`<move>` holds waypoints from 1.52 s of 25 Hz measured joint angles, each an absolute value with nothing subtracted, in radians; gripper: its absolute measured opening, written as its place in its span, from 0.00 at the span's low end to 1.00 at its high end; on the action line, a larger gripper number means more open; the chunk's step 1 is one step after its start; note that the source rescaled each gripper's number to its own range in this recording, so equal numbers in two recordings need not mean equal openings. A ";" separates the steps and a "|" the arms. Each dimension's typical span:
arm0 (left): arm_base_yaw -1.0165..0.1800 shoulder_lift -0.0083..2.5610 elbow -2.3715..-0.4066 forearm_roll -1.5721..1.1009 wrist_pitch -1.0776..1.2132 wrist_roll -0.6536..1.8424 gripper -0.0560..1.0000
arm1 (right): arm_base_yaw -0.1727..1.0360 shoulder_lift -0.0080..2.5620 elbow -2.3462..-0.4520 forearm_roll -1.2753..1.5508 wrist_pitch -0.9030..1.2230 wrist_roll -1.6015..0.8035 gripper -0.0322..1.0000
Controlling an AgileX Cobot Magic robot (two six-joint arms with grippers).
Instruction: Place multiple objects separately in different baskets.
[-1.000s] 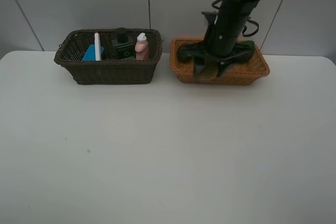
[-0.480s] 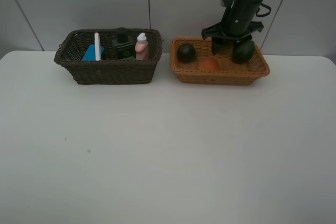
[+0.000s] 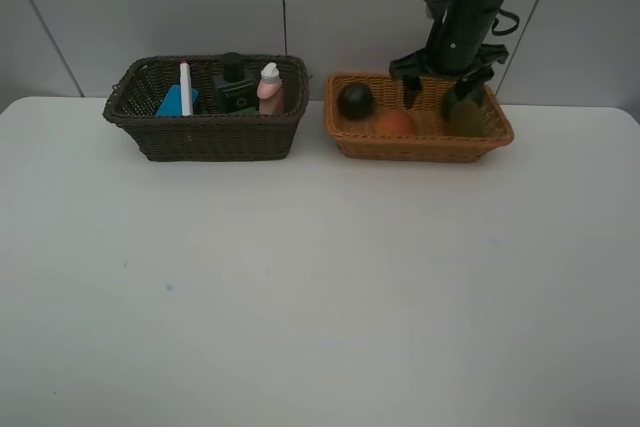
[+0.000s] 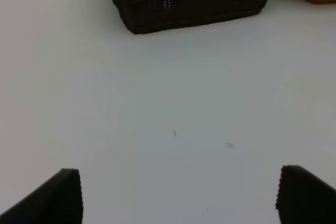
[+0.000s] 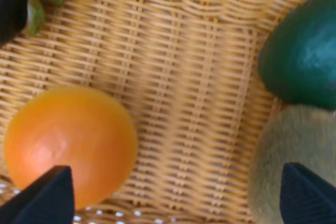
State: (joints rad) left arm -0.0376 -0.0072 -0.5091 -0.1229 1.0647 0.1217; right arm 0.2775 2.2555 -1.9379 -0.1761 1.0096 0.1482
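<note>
The right gripper (image 3: 443, 99) is held over the tan basket (image 3: 352, 139), jaws spread wide and empty. The left gripper (image 4: 177, 195) is likewise wide open above the bench (image 4: 173, 103).

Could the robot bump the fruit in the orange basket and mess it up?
Maybe. The right gripper hangs open just above the light basket, close to the kiwi and avocado. Lifting carelessly, a finger might nudge them or catch the wicker and tug the basket. The orange also sits right by one fingertip, so it could roll against the mangosteen.
</note>
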 joint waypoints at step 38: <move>-0.038 -0.007 -0.509 -0.123 1.065 0.122 0.91 | -0.018 0.713 -0.840 -0.114 1.148 0.150 0.98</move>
